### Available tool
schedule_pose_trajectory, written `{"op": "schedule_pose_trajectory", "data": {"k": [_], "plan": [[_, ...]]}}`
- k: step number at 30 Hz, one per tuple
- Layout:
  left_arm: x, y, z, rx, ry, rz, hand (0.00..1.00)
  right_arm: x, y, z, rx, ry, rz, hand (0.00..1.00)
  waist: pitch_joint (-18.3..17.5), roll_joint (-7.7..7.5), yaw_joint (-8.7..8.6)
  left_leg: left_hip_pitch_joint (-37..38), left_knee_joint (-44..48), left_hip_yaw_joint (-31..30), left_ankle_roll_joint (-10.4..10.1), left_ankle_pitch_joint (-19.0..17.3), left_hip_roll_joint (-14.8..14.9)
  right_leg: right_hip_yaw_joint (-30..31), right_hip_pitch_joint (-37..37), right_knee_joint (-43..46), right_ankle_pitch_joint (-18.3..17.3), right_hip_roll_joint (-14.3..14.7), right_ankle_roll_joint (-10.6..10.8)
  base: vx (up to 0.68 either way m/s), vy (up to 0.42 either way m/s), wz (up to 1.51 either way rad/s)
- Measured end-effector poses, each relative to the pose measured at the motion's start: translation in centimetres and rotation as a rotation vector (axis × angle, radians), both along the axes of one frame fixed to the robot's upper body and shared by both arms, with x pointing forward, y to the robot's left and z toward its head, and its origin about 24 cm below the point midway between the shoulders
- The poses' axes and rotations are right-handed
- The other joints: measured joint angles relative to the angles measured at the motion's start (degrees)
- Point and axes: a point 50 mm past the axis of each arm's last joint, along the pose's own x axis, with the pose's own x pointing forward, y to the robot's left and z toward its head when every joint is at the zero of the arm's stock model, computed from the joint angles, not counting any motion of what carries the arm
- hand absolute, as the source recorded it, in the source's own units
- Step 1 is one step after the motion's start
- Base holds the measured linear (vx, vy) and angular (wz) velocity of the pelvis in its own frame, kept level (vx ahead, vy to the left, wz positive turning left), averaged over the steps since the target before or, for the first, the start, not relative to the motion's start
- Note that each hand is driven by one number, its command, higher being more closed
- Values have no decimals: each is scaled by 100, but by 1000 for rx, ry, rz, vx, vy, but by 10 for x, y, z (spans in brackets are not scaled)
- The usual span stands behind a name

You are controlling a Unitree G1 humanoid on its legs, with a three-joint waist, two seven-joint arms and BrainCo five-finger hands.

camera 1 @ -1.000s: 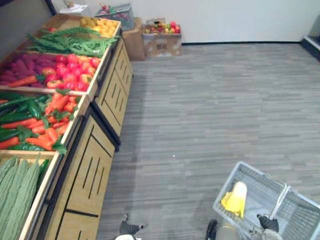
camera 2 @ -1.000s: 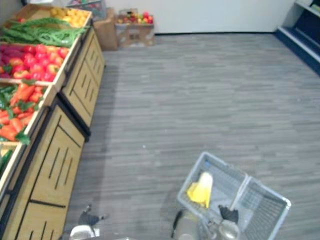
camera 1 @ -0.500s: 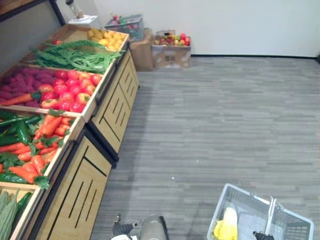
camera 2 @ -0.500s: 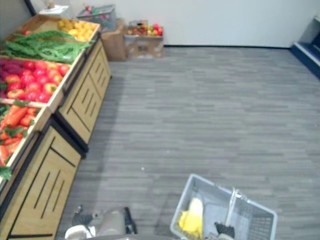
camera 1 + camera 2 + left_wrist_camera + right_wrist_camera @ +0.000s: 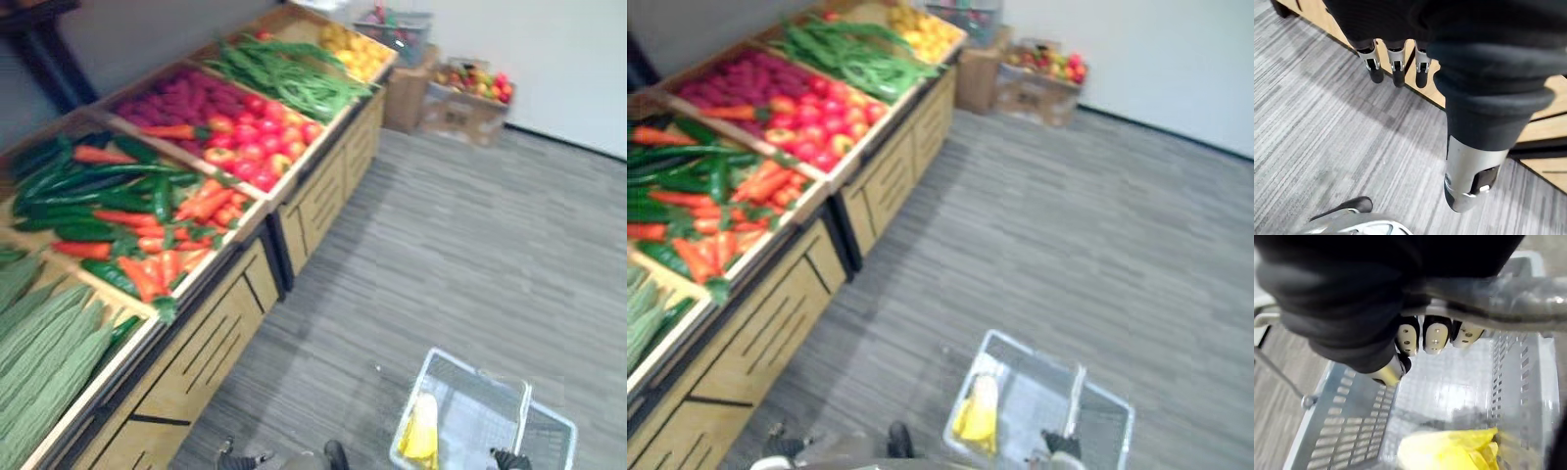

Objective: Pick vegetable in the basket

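Observation:
A grey wire basket (image 5: 477, 404) hangs low at my right side over the floor, with a yellow vegetable (image 5: 422, 432) lying at its left end. My right hand (image 5: 1434, 336) is shut on the basket's handle (image 5: 1498, 288), and the yellow vegetable (image 5: 1452, 452) shows below it through the open top. My left hand (image 5: 1394, 69) hangs open, fingers straight, beside the wooden front of the produce stand (image 5: 1547, 132) and holds nothing. On the stand lie carrots and cucumbers (image 5: 137, 220), red tomatoes (image 5: 250, 147), green beans (image 5: 294, 78) and long ridged green gourds (image 5: 49, 343).
The wooden produce stand (image 5: 225, 333) runs along my left with open crates on top. Yellow fruit (image 5: 355, 47) fills its far crate. Cardboard boxes of fruit (image 5: 460, 93) stand against the back wall. Grey plank floor (image 5: 470, 255) stretches to the right.
The whole picture has swung toward the stand, so the camera has moved; the crates now sit closer to the middle. The basket still hangs from my right hand.

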Motion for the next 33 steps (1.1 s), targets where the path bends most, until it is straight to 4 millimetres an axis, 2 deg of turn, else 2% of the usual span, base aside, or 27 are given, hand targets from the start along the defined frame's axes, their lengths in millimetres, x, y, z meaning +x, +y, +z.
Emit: {"op": "schedule_pose_trajectory", "data": {"k": [1,2,4,5,6,8,10,11,13,15,16,17,18,19,20,22,23,27,28,29,30,31,32,33], "plan": [[-4,2,0,7,14,-5,0,0,0,0,-4,-9,-4,100,4,-15,-29,189,-48,-360,17,-2,-62,313,-459,924,-102,9,-110,240,-39,175],[-9,2,-1,6,26,-1,0,-2,-5,2,-25,-15,-34,100,13,41,-83,473,-119,-831,23,0,-50,425,-881,1484,-270,40,-367,256,-37,178],[-10,2,-1,6,28,1,0,-9,-10,2,-42,-2,-44,100,1,61,-149,673,-213,-1242,26,5,-44,391,-1158,1548,-407,14,-568,272,-39,156],[-9,2,-1,4,23,3,0,-12,-18,5,-67,-12,-61,100,-10,80,-189,788,-257,-1771,25,1,-39,426,-1562,1259,-566,30,-773,344,-85,179],[-5,1,0,5,9,5,0,-16,-22,6,-79,-12,-81,100,-8,90,-209,847,-252,-2056,17,0,-11,520,-1795,908,-623,64,-831,300,-97,176],[-4,0,1,2,-3,18,0,-18,-25,7,-88,-23,-109,100,-11,148,-257,928,-225,-2526,-29,-22,78,728,-2010,107,-766,253,-770,346,-138,138],[-3,-4,1,-12,-21,53,0,-19,-22,6,-76,-27,-126,100,22,251,-210,1173,-171,-2880,-223,-134,319,1146,-1915,-1540,-771,624,-733,381,-180,136],[-1,-5,1,-16,-28,55,0,-18,-19,6,-70,-28,-127,100,24,249,-209,1182,-110,-2985,-293,-180,346,1232,-1889,-1930,-766,668,-728,267,-165,124],[9,-8,2,-25,-57,61,0,-13,-12,6,-54,-50,-125,100,37,243,-207,1115,295,-3365,-511,-535,436,1456,-1770,-3240,-677,728,-597,350,-281,131],[12,-7,3,-25,-68,65,0,-13,-8,5,-42,-52,-123,100,62,201,-149,1093,629,-3593,-675,-861,465,1543,-1576,-3771,-589,704,-529,390,-417,101],[11,-4,4,-16,-75,73,0,-14,-4,3,-31,-50,-123,100,61,107,-137,1074,884,-3682,-836,-1173,468,1581,-1380,-3930,-605,595,-520,397,-552,123],[12,-9,2,-32,-75,77,0,-13,-8,5,-39,-56,-125,100,76,271,-125,1060,1048,-3787,-995,-1472,757,1283,-1418,-3500,-622,723,-246,310,-462,108],[12,-13,2,-43,-79,76,0,-10,-10,7,-44,-66,-132,100,72,364,-113,1041,1067,-3763,-1035,-1447,857,1181,-1456,-3339,-819,752,-286,312,-422,86],[11,-20,0,-62,-78,88,0,-6,-13,9,-56,-85,-135,100,57,481,-115,1033,1046,-3739,-1167,-1311,1008,993,-1565,-2973,-1140,775,-375,307,-388,61],[8,-22,-1,-69,-71,97,0,-2,-18,12,-68,-99,-123,100,64,546,-106,1057,920,-3723,-1272,-1128,1118,888,-1616,-2717,-1316,794,-463,308,-395,53],[2,-21,-2,-70,-62,121,0,3,-16,13,-58,-110,-104,100,61,540,-112,1098,709,-3722,-1360,-786,1230,766,-1596,-2587,-1533,832,-575,255,-339,33],[1,-20,-2,-72,-63,143,0,5,-16,12,-54,-110,-97,100,58,535,-124,1042,659,-3771,-1391,-461,1328,609,-1505,-2651,-1613,895,-684,283,-336,34],[0,-16,-1,-77,-73,177,0,-1,-16,8,-37,-75,-106,100,54,475,-271,821,806,-3723,-1532,244,1456,139,-1023,-3004,-1672,929,-808,307,-262,67],[-1,-14,-1,-71,-73,178,0,-6,-12,5,-20,-54,-119,100,61,422,-306,781,904,-3479,-1708,289,1501,37,-777,-3175,-1678,880,-819,198,-132,64],[-2,-12,-1,-69,-74,187,0,-8,-11,3,-12,-44,-129,100,56,395,-328,702,987,-3243,-1796,214,1530,21,-668,-3283,-1677,862,-818,200,-104,77],[-2,-9,0,-68,-81,200,0,-13,-11,2,-1,-33,-159,100,65,325,-352,514,1070,-2621,-1870,36,1559,-87,-476,-3463,-1676,785,-815,99,2,72],[-1,-6,1,-60,-85,206,0,-18,-10,0,11,-24,-195,100,60,228,-371,311,952,-1981,-1824,-72,1550,-179,-377,-3560,-1663,668,-794,130,44,70],[-2,-4,1,-55,-84,206,0,-21,-10,-1,18,-21,-219,100,54,191,-374,226,751,-1670,-1810,-67,1532,-234,-342,-3589,-1639,603,-753,119,130,61],[-2,-3,1,-51,-82,208,0,-25,-12,-1,21,-17,-252,100,53,178,-390,138,137,-1205,-1631,261,1466,-283,-284,-3639,-1601,547,-687,125,199,37]]}}
